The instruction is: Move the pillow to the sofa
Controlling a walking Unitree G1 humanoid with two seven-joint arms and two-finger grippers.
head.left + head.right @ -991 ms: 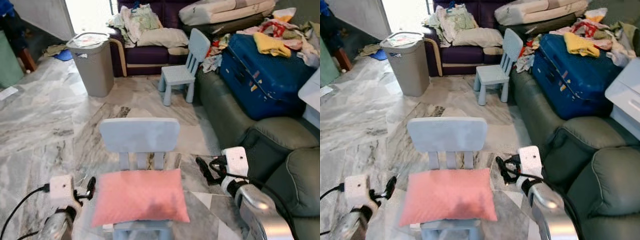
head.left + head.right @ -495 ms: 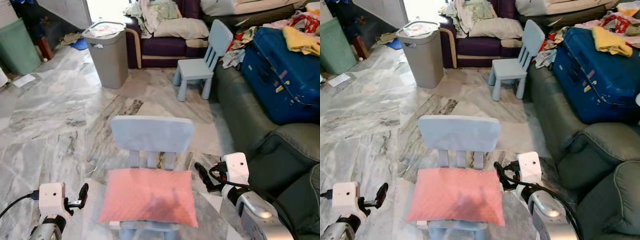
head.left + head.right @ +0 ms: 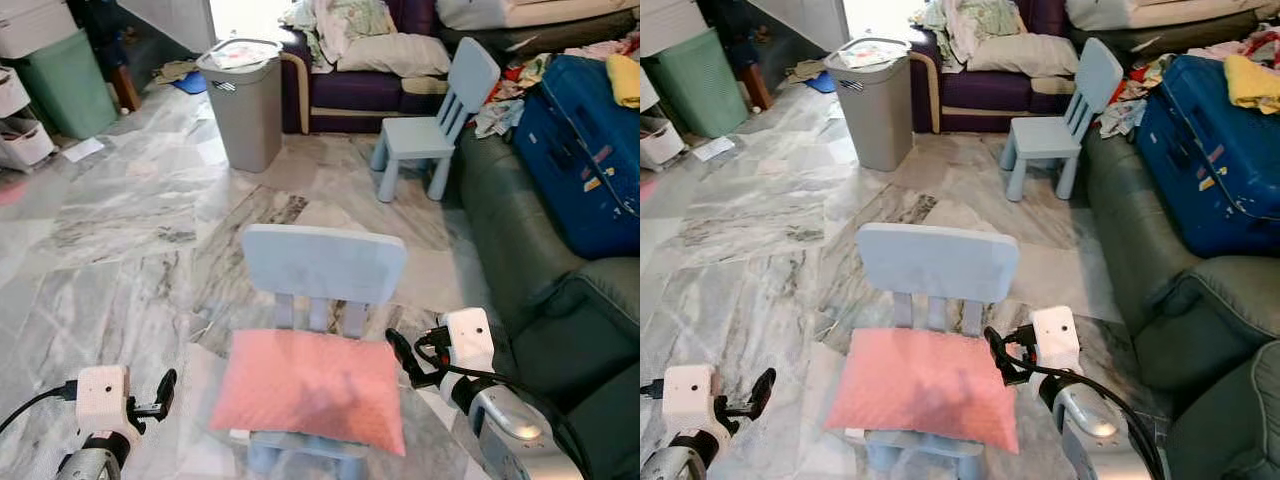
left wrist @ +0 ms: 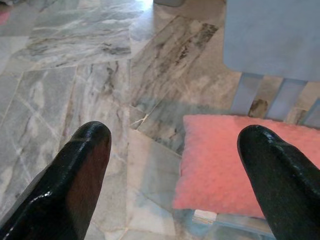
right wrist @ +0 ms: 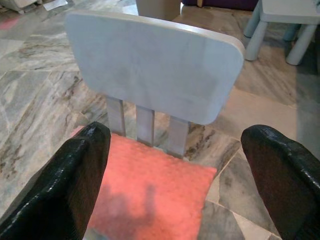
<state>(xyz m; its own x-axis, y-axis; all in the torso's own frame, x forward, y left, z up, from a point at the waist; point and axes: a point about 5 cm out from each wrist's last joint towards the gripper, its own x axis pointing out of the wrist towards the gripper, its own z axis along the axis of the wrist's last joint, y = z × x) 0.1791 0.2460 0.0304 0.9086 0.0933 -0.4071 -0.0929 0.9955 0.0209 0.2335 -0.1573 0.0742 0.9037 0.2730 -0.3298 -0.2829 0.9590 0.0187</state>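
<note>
Left wrist view shows the left gripper (image 4: 172, 150) with its two black fingers spread wide apart, holding nothing, hovering over the marble floor (image 3: 120, 220) just beside one end of the pink pillow (image 3: 310, 388). Right wrist view shows the right gripper (image 5: 177, 150) spread equally wide and empty, at the pillow's other end, facing the backrest of the small light blue chair (image 3: 325, 265). The pillow lies flat on that chair's seat, between the two grippers. To the robot's right stands a dark green sofa (image 3: 520, 250) carrying a blue suitcase (image 3: 590, 150). Farther ahead are a second light blue chair (image 3: 430, 135), a grey laundry bin (image 3: 245, 105) and a purple sofa (image 3: 350, 85) piled with clothes.
</note>
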